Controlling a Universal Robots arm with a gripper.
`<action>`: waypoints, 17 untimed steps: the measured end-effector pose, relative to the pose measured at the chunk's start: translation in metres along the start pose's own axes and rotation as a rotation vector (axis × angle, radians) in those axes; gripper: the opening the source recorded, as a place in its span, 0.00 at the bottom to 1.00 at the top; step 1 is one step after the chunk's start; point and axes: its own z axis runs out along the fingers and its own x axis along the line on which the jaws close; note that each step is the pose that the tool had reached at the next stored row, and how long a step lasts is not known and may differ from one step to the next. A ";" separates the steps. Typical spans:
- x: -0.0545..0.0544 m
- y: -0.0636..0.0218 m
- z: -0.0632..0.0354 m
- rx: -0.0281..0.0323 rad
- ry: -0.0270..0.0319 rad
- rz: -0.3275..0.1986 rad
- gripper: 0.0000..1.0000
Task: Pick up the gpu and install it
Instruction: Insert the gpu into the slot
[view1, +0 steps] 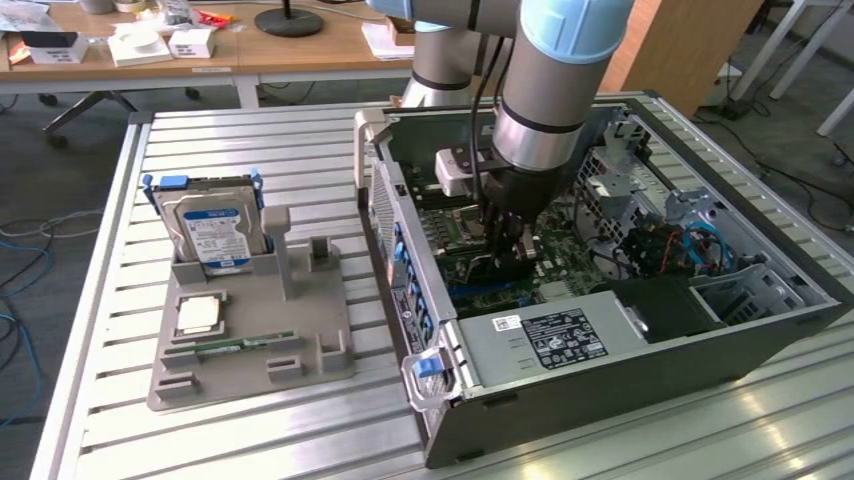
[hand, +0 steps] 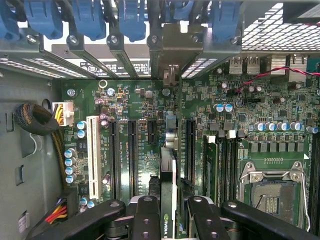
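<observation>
My gripper (view1: 507, 258) reaches down into the open computer case (view1: 641, 385), over the green motherboard (hand: 135, 102). In the wrist view its black fingers (hand: 145, 220) stand on either side of the gpu (hand: 168, 175). The gpu is seen edge-on as a thin card with a green logo label, held upright above the row of black expansion slots (hand: 132, 150). The card's silver bracket end (hand: 170, 75) points toward the slot openings in the case's rear wall. The gripper is shut on the gpu.
Blue retaining latches (hand: 132, 20) line the rear wall above the slots. An empty processor socket (hand: 275, 187) and a white slot (hand: 93, 150) flank the card. Outside the case, a grey holder (view1: 314, 350) carries a hard drive (view1: 214, 225), a processor chip (view1: 200, 315) and a memory stick (view1: 247, 343).
</observation>
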 end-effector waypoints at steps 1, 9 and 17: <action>0.000 0.0000 0.0000 0.0000 0.0000 0.000 0.26; 0.000 0.0000 0.0000 -0.0001 0.0000 0.000 0.26; 0.000 -0.0001 -0.0002 0.0000 0.0000 0.000 0.26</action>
